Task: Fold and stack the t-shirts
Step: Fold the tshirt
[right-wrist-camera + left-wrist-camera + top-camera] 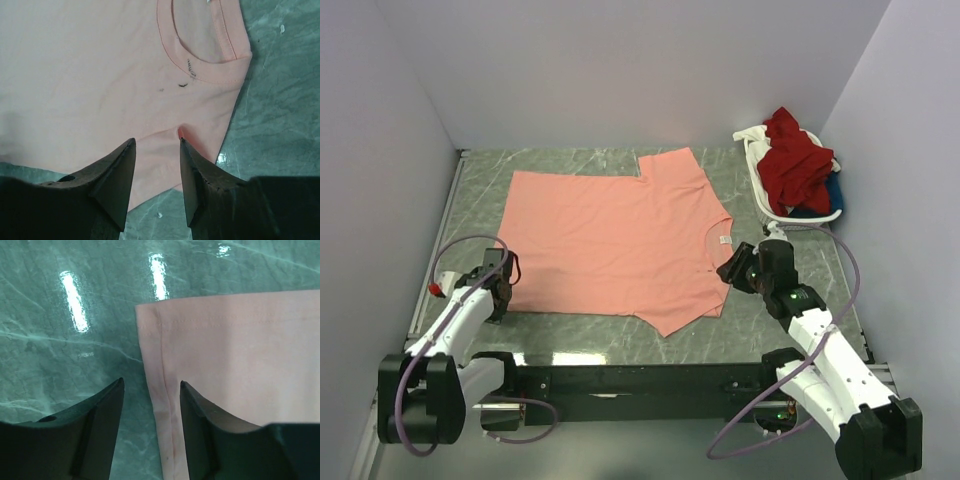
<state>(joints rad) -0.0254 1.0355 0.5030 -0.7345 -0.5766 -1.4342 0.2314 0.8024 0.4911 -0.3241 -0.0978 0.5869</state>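
Observation:
A salmon-pink t-shirt point(610, 240) lies spread flat on the green marbled table, with its white neck label point(724, 239) towards the right. My left gripper point(500, 285) is open at the shirt's near left corner. In the left wrist view its jaws point(151, 382) straddle the shirt's seamed edge point(165, 405), one finger over bare table and one over cloth. My right gripper point(735, 272) is open at the shoulder beside the collar point(200, 70). Its jaws point(157, 141) stand over cloth that puckers at the right fingertip. More t-shirts, dark red point(795, 165), blue point(830, 195) and white point(752, 133), are heaped in the basket.
A white slatted basket point(760, 200) stands at the back right against the wall. Pale walls close the table in on the left, back and right. Bare marbled table point(570, 335) shows between the shirt and the arm bases.

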